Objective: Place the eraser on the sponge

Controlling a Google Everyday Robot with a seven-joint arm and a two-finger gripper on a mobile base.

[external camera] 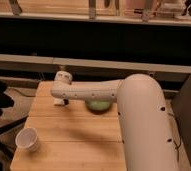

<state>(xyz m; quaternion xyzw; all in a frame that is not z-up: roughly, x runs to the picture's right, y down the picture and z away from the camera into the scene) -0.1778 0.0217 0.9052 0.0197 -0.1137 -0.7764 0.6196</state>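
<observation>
The green bowl lies at centre frame on the wooden table, half hidden under the robot's white arm. The gripper hangs just left of it, low over the table; whether it grasps anything cannot be told, nor can the eraser be picked out. A white cup stands lower left.

Wooden table carries a cup at 8 o'clock and a green bowl at 1 o'clock. The gripper is low over the table at 11 o'clock.
</observation>
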